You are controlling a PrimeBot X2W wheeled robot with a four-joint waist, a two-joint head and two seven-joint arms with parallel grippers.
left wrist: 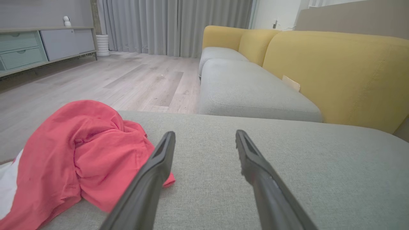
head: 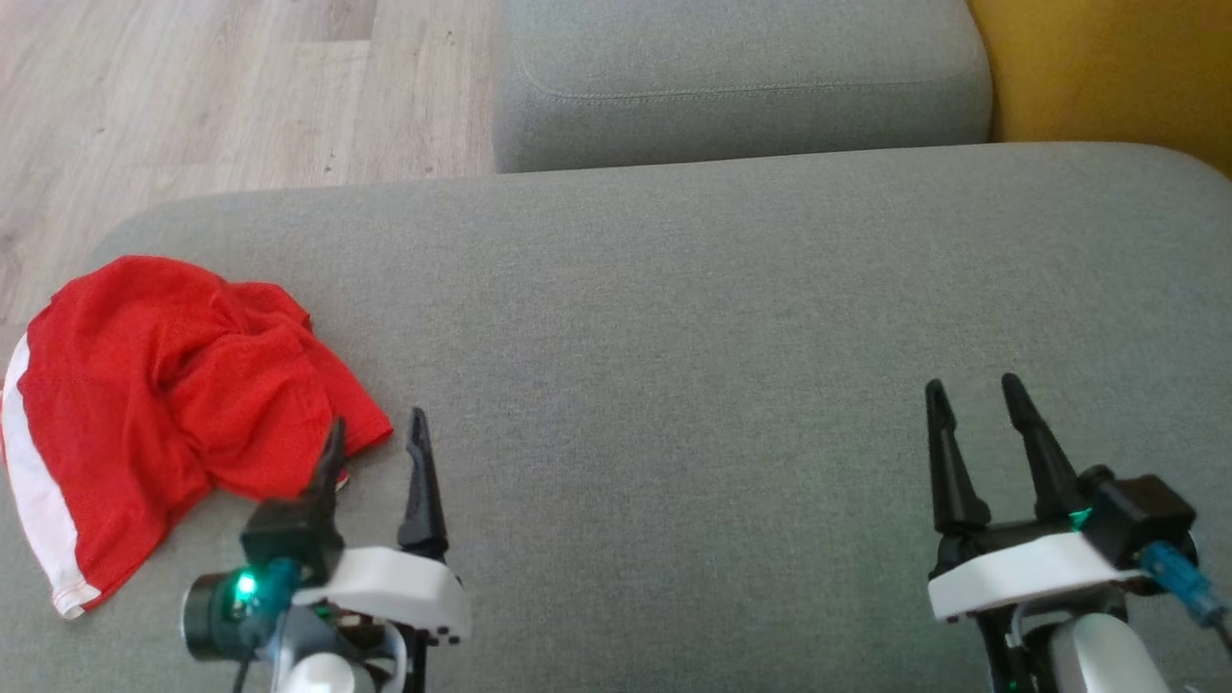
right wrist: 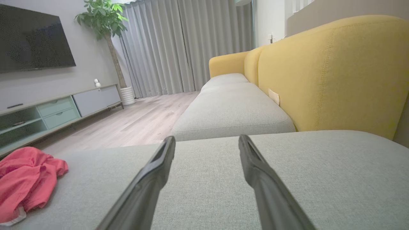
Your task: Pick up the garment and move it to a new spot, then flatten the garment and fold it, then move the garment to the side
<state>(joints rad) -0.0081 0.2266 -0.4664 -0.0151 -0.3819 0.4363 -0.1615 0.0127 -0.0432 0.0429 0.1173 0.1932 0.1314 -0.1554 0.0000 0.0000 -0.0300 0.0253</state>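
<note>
Right now the red garment [head: 164, 404] lies crumpled at nine o'clock on the grey sofa cushion [head: 722, 318], its white-striped edge close to the rim above the wooden floor [head: 192, 96]. Both hands are spread wide and hold nothing: the left hand [head: 377, 421] at seven o'clock, just beside the hem, and the right hand [head: 972, 385] well apart at five o'clock. A shallow pinch on one loose layer could, I reckon, drag the heap over the rim or let it slip mid-lift.
</note>
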